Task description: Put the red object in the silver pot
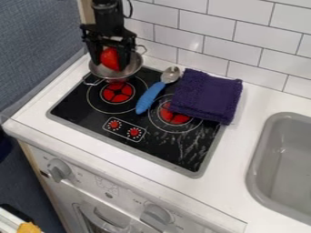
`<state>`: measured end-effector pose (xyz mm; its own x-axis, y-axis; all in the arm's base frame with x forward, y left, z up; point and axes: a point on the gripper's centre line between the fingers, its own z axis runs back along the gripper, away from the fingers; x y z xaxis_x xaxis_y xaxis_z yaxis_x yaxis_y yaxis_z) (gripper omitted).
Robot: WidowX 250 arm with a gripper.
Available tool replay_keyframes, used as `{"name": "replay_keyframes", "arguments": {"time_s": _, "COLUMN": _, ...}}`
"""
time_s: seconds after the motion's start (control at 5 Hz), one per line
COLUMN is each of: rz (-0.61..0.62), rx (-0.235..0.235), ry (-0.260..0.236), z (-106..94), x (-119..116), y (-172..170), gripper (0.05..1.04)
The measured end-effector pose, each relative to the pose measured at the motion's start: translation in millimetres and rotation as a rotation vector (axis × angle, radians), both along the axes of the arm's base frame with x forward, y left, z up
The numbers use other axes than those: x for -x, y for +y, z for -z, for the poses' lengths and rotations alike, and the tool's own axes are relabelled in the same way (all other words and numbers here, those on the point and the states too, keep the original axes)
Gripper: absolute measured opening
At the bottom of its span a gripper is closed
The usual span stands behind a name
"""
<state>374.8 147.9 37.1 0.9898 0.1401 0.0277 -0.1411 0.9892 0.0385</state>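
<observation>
The white tabletop [232,175] carries a black stove [161,148] left of the gray sink [284,159]. A purple cloth [206,95] covers the stove's back right corner; the silver pot [132,69] sits at its back left. The claw [110,63] grips the red object [110,58] at the pot's mouth.

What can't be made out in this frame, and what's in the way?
All in the camera view:
- Whether the red object touches the pot's bottom: hidden by the pot's near wall.
- Pot's far wall: partly behind the gripper.
- Stove under the purple cloth: covered.
- Sink's right side: cut off by the right edge.
</observation>
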Motion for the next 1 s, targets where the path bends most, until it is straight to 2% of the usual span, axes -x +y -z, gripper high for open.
{"name": "replay_keyframes", "arguments": {"time_s": 0.4, "rz": 0.004, "rx": 0.0, "ry": 0.041, "z": 15.9, "x": -5.0, "y": 3.0, "gripper": 0.82}}
{"name": "replay_keyframes", "arguments": {"time_s": 0.6, "rz": 0.004, "rx": 0.0, "ry": 0.041, "z": 15.5, "x": -6.0, "y": 2.0, "gripper": 0.862}}
{"name": "replay_keyframes", "arguments": {"time_s": 0.8, "rz": 0.033, "rx": 0.0, "ry": 0.041, "z": 15.5, "x": -7.8, "y": -2.7, "gripper": 1.018}}
{"name": "replay_keyframes", "arguments": {"time_s": 1.0, "rz": 0.036, "rx": 0.003, "ry": 0.038, "z": 18.6, "x": -7.1, "y": -4.3, "gripper": 1.01}}
